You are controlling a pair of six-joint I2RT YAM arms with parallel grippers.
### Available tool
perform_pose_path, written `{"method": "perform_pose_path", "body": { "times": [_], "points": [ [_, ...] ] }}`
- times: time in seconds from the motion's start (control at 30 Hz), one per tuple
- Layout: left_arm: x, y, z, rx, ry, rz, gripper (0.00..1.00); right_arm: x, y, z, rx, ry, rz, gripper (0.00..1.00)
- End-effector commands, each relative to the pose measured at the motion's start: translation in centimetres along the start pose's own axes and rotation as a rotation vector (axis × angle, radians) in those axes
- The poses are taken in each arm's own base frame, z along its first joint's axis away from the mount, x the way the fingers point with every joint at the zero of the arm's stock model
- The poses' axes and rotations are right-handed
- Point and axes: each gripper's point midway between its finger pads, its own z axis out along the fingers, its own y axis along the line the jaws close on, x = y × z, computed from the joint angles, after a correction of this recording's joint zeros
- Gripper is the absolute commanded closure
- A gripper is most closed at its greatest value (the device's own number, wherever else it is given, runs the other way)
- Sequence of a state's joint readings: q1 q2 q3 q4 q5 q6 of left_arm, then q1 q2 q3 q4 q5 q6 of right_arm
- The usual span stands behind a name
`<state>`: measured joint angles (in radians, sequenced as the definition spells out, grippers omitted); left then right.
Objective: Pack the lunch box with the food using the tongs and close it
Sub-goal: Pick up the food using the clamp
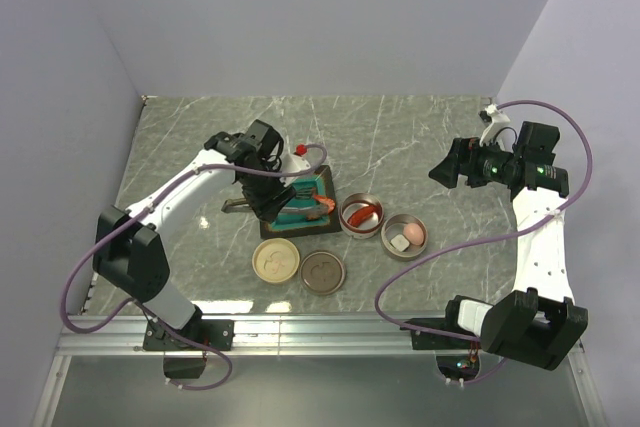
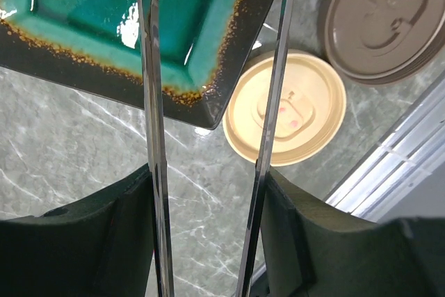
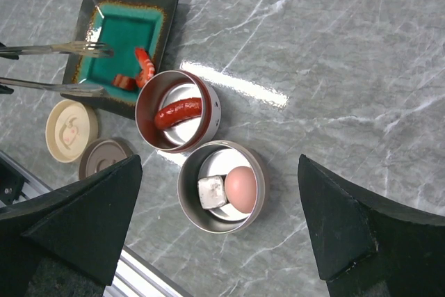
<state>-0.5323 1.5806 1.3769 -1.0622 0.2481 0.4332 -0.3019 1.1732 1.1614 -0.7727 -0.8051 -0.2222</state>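
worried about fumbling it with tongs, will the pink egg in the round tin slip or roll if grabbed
Probably slippery: the egg looks smooth and rounded, so the thin tongs may squeeze it out. Loose, it would likely roll; the tin wall and the cube beside it hem it in.

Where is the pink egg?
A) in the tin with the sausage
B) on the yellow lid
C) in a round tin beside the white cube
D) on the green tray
C: the pink egg sits in a round tin, right beside the white cube.
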Motion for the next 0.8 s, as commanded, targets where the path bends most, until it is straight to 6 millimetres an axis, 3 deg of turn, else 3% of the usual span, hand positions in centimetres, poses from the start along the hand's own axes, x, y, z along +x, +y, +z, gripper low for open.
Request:
{"method": "perform_pose_path", "body": {
  "times": [0.0,0.4,0.77],
  "points": [
    [0.0,0.7,0.3,-0.02,-0.001,0.051,0.41,-1.6,0.1,-0.8,0.014,-0.033,-0.049,0.0],
    [2.2,1.9,2.7,-0.061,0.063,0.072,0.46,-1.3,-0.2,-0.6,0.016,-0.024,-0.049,0.0],
    [1.1,1.7,2.4,-0.042,0.038,0.064,0.7,-1.3,-0.2,-0.6,0.018,-0.022,-0.053,0.0]
  ]
}}
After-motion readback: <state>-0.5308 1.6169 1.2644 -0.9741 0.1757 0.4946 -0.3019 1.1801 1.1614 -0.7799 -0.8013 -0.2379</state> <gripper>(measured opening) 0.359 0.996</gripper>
